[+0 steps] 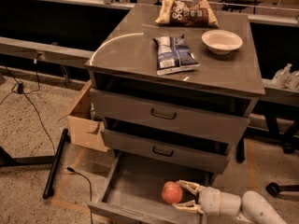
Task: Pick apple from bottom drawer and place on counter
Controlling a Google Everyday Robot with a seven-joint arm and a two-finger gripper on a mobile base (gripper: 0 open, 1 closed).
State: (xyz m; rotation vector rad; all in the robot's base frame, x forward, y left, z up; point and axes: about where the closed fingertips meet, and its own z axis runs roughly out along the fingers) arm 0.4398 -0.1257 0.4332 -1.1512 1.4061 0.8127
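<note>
The apple [172, 192] is lying in the bottom drawer [135, 185], which is sticking out beneath two upper drawers [163, 118]. The gripper [183, 196] is sitting just right of it. Up on the counter [131, 50], a bowl [222, 41] is resting right of a chip bag [175, 55], with a second snack bag [187, 12] lying behind them. A cardboard box [86, 125] is standing left of the cabinet.

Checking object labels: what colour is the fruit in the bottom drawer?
Reddish-orange apple, seen in the camera view; the hand is open at its right side.
</note>
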